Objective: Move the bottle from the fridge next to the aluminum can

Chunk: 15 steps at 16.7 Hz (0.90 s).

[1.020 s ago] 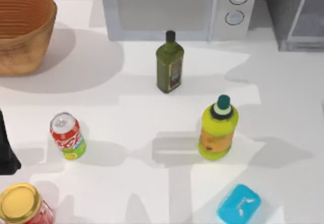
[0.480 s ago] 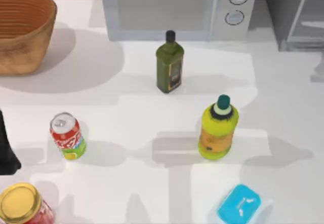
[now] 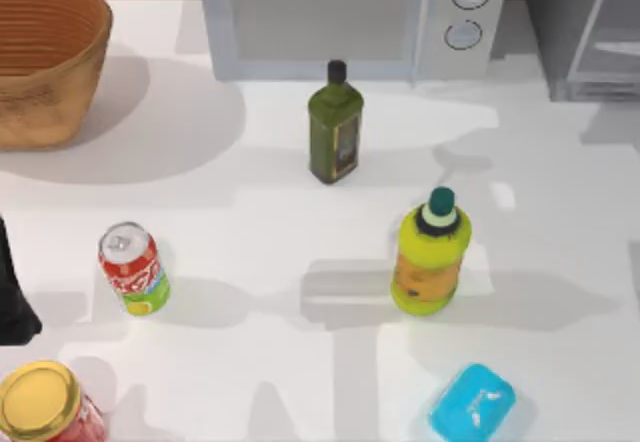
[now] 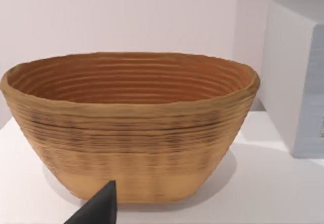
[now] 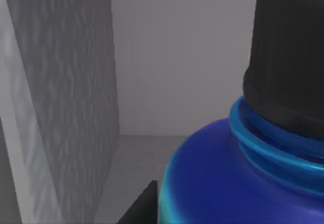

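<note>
The bottle (image 5: 238, 178) looms very close in the right wrist view, with its dark blue shoulder and black round cap (image 5: 288, 62). It stands inside the fridge, whose grey wall (image 5: 66, 97) rises beside it. A dark part of my right gripper (image 5: 142, 206) sits right beside the bottle's shoulder. In the top view the fridge (image 3: 580, 32) is at the back right corner. The aluminum can (image 3: 132, 268) stands upright at the front left of the table. My left arm (image 3: 12, 297) is parked at the left edge, near the can.
A white microwave (image 3: 350, 17) stands at the back and a wicker basket (image 3: 45, 57) at the back left. A dark green oil bottle (image 3: 335, 127) and a yellow-green bottle (image 3: 430, 257) stand mid-table. A red jar (image 3: 42, 402) and a cyan block (image 3: 472, 402) lie along the front.
Shadows on the right side of the table have shifted. Nothing on the table has moved, and the left arm is still.
</note>
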### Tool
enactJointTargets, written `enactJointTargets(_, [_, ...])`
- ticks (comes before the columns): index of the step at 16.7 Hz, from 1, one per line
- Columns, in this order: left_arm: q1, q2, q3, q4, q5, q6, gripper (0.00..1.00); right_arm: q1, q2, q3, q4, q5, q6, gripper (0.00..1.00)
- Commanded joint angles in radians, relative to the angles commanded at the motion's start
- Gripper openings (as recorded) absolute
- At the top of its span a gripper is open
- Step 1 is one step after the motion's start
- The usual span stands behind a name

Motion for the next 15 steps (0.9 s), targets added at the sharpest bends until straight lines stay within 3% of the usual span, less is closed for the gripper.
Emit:
enactJointTargets(5, [0.000,0.000,0.000,0.000,0.000,0.000,1.00,0.321,0.016,0.120,0.026,0.250,0.067,0.00])
enactJointTargets(15, [0.000,0.000,0.000,0.000,0.000,0.000,1.00,1.105,0.252,0.274,0.011,1.019,0.152,0.00])
